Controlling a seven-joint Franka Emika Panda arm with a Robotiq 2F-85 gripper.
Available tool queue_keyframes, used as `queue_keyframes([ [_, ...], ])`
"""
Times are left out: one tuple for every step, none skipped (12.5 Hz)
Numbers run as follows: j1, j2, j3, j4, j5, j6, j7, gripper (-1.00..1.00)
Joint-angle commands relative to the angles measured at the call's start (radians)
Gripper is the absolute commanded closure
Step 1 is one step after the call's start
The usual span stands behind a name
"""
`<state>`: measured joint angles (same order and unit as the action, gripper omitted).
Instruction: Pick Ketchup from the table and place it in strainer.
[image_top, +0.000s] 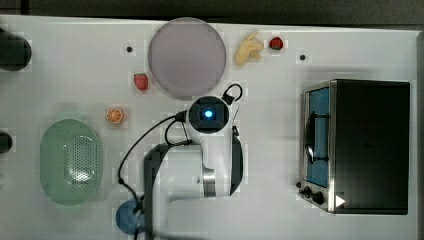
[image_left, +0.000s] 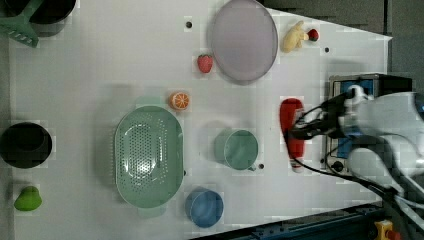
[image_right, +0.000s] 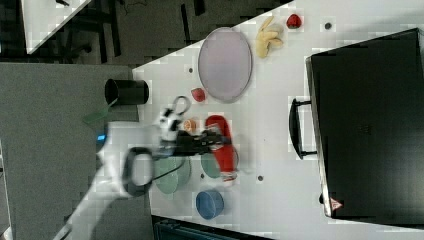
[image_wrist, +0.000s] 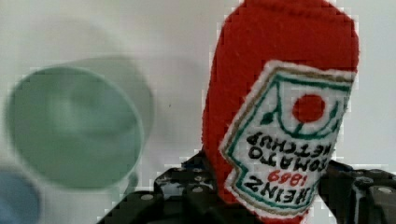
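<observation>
We have the tool (image_left: 296, 131) closed around the Ketchup (image_left: 292, 131), a soft red felt bottle with a stitched white label, its jaws bearing on the bottle's sides near the label in the wrist view. In the left view the bottle sits between the round teal-green mug (image_left: 237, 148) and the black-and-steel toaster oven (image_left: 350, 85), well apart from the strainer (image_left: 148, 156), the pale mint-green oval perforated basket at the left view's left.

To do this step well, we judge we should keep the grip firm, since the soft bottle could slump or slip, lift it high enough to pass over the mug, carry it across, and let go low over the strainer's middle.

Counting in the left view, we find one ketchup bottle, one strainer, one teal mug, one blue cup (image_left: 204, 208), one greyish-lilac round plate (image_left: 243, 39), two red strawberries (image_left: 204, 63), one orange slice (image_left: 179, 100) and one peeled banana (image_left: 293, 37) on the white surface (image_left: 100, 60).
</observation>
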<state>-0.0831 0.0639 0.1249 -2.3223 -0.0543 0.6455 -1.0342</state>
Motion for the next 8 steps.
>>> queue_keyframes([
  [0.008,-0.132,0.064,0.098,0.013,-0.14,0.106,-0.22],
  [0.012,-0.155,0.092,0.114,0.021,-0.19,0.166,-0.22],
  [0.016,-0.169,0.124,0.129,0.043,-0.221,0.223,-0.22],
  [0.022,-0.175,0.16,0.14,0.07,-0.228,0.269,-0.22],
  [0.028,-0.174,0.2,0.151,0.099,-0.228,0.323,-0.22],
  [0.034,-0.168,0.241,0.16,0.122,-0.227,0.394,-0.22],
  [0.038,-0.16,0.284,0.164,0.135,-0.224,0.478,-0.22],
  [0.04,-0.145,0.33,0.169,0.136,-0.218,0.562,-0.22],
])
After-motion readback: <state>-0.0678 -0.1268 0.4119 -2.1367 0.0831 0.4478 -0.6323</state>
